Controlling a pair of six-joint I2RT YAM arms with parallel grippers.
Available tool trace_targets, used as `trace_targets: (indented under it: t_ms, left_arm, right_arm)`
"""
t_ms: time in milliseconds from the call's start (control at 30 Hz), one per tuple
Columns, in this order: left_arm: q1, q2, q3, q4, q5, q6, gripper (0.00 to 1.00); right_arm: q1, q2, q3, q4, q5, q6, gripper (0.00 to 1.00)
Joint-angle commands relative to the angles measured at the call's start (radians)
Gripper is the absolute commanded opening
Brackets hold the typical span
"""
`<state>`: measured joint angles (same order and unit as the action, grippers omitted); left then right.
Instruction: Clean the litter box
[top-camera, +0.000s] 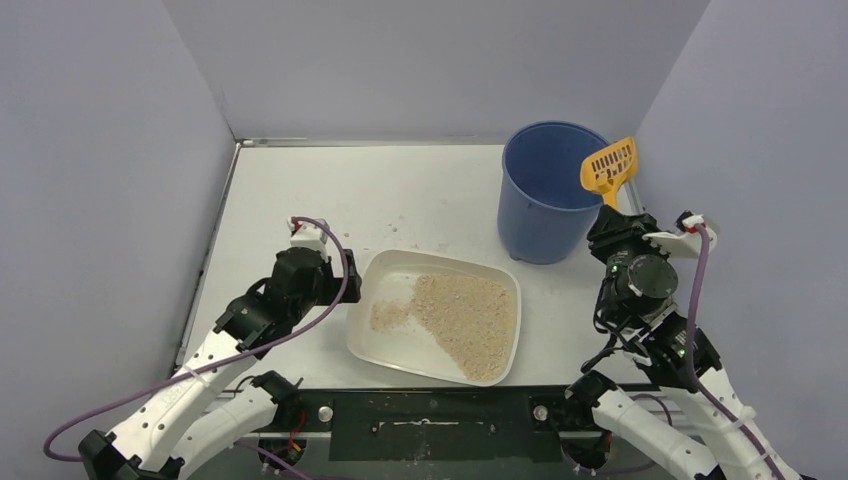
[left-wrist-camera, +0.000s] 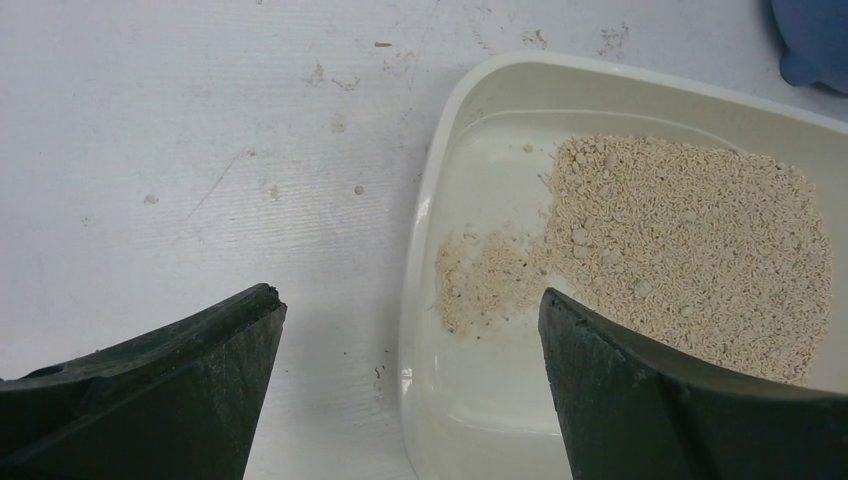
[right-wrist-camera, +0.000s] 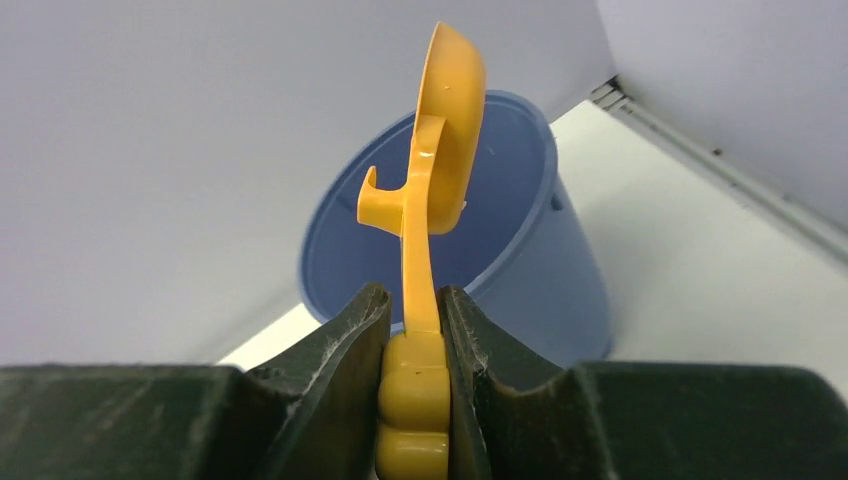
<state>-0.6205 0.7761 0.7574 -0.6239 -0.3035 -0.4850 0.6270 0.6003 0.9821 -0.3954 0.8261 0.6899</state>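
On my left, the left gripper (left-wrist-camera: 408, 300) is spread wide. It straddles the near-left rim of the shallow off-white plastic litter box (top-camera: 400, 345), with one finger over the white table (top-camera: 300, 190) and the other over the tray's inside. I cannot tell whether either finger touches the rim. The tray sits at the middle of the table, just in front of the arm bases. Its beige granular litter (top-camera: 470, 315) is heaped toward the right half, and the left floor is mostly bare.

Further right stands the tall round blue plastic bucket (top-camera: 545, 190), close behind the tray's far-right corner. The right gripper (right-wrist-camera: 415, 300) is clamped on the handle of the yellow-orange slotted plastic scoop (top-camera: 610, 165), holding its head up at the bucket's right rim.

My worries:
- The tray looks light. If the left fingers don't close on the rim before I dig, the scoop could push it sideways.
- The grip is on a thin handle, so the scoop may twist under load.
- A low swing back could clip the bucket and tip it.
- The tray's low wall would let grains spill onto the table.
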Motion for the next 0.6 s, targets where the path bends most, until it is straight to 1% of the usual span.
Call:
trace_targets:
  t_ms: [0,167,267,333,433,567]
  left_arm:
    - [-0.004,-0.02,-0.001,0.046,-0.005,0.013,0.97]
    - [-0.003,-0.029,-0.004,0.047,-0.006,0.013,0.97]
    - [-0.004,-0.033,-0.003,0.049,-0.006,0.013,0.97]
    - [-0.004,-0.037,-0.003,0.049,-0.006,0.013,0.97]
    - [-0.005,-0.046,-0.004,0.049,-0.008,0.013,0.97]
    - [-0.005,-0.057,-0.005,0.049,-0.011,0.011,0.97]
  right_arm:
    - [-0.006,0.043,0.061,0.069,0.016,-0.349,0.0]
    - [-0.006,0.123,0.13,0.082,-0.03,-0.653,0.0]
    - [-0.007,0.162,0.15,0.098,-0.125,-0.876,0.0]
    - [-0.007,0.186,0.158,0.102,-0.174,-0.986,0.0]
    - [-0.007,0.241,0.19,0.06,-0.213,-1.138,0.0]
    - [-0.007,0.309,0.259,-0.037,-0.245,-1.291,0.0]
